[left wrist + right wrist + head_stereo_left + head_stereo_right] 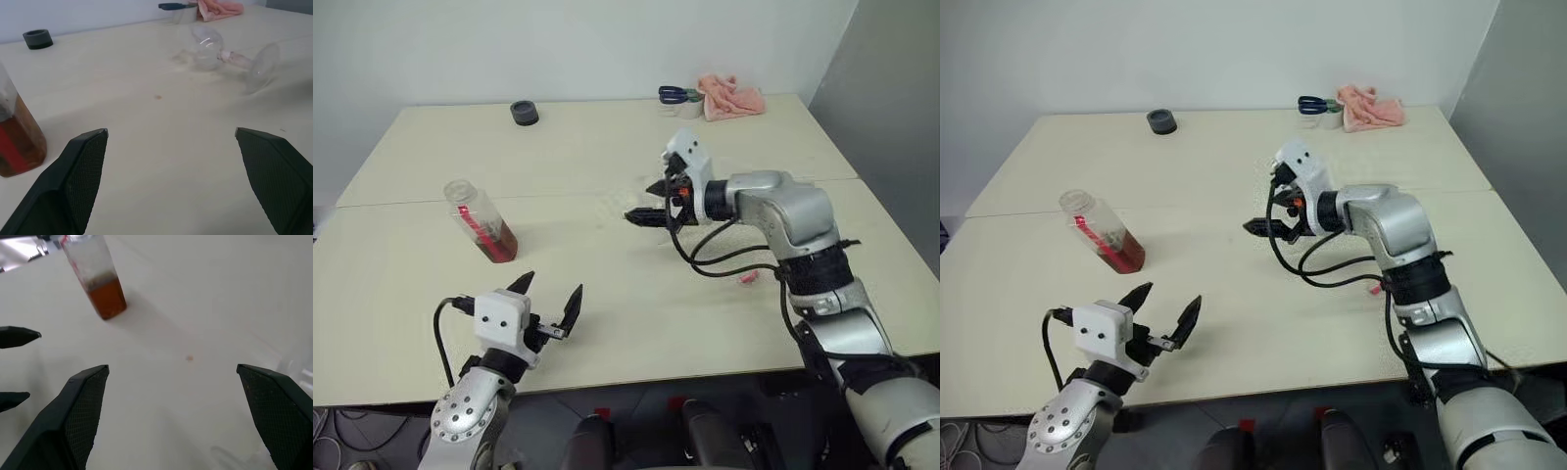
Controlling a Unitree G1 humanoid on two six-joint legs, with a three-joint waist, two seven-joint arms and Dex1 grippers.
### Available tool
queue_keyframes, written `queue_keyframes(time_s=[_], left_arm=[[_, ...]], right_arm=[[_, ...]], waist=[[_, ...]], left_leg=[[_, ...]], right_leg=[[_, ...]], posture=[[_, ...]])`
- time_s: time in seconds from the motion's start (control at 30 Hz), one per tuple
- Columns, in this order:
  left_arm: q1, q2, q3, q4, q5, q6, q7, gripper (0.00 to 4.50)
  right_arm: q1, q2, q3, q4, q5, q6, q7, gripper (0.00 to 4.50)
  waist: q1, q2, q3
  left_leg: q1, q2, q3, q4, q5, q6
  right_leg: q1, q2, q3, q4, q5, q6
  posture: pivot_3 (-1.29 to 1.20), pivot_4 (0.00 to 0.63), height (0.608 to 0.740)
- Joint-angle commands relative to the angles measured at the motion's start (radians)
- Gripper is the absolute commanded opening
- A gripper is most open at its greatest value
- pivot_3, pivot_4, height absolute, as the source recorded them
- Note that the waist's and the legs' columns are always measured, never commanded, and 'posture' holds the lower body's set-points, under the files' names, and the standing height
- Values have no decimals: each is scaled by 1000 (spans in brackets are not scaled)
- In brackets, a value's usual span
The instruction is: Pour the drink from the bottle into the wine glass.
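The bottle (478, 217) stands on the table's left side, neck uncapped, with the reddish-brown drink (499, 243) filling its lower part. The wine glass (205, 43) lies on its side on the table, bowl, stem and foot in a row; the left wrist view shows it ahead of my left gripper. My left gripper (552, 286) hovers open near the front edge, to the right of the bottle and nearer than it, with nothing between its fingers. My right gripper (642, 201) hangs open and empty above the table's middle, pointing left towards the bottle (95, 279).
A dark grey ring (524, 113) sits at the back left. Blue-handled scissors (675, 95) and a pink cloth (732, 96) lie at the back right. A small pink scrap (747, 278) lies under my right forearm. A seam (401, 201) runs across the table.
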State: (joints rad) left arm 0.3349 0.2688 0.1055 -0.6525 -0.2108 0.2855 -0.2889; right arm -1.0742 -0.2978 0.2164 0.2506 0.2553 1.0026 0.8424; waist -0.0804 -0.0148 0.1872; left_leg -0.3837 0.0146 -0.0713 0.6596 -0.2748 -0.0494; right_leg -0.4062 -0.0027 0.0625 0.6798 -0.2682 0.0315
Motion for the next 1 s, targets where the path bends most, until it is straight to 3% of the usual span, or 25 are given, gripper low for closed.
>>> queue_keyframes(time_s=[0.03,0.37,0.87,1.0], left_arm=[[-6,-10,-11,-9,18,-38,13,4500],[98,-67,-66,-50,58,-73,62,4500],[171,-111,-157,-75,104,-99,112,4500],[202,-122,-194,-87,128,-110,129,4500]], right_arm=[[-117,15,19,195,-35,0,-3,4457],[-403,99,48,764,-205,-229,-56,4457],[-459,192,17,1016,-333,-261,-193,4457],[-447,190,11,1043,-357,-292,-214,4457]], waist=[[0,0,0],[-2,0,0],[-4,0,0],[-4,0,0]], left_leg=[[0,0,0,0,0,0],[-1,0,2,-2,0,0],[-2,-1,10,-12,0,0],[-9,-1,12,-14,0,0]], right_leg=[[0,0,0,0,0,0],[-3,-1,2,-1,0,0],[-9,-2,8,-2,0,0],[-17,-3,9,-2,0,-1]], posture=[[0,150,740],[0,150,740],[0,150,740],[0,150,740]])
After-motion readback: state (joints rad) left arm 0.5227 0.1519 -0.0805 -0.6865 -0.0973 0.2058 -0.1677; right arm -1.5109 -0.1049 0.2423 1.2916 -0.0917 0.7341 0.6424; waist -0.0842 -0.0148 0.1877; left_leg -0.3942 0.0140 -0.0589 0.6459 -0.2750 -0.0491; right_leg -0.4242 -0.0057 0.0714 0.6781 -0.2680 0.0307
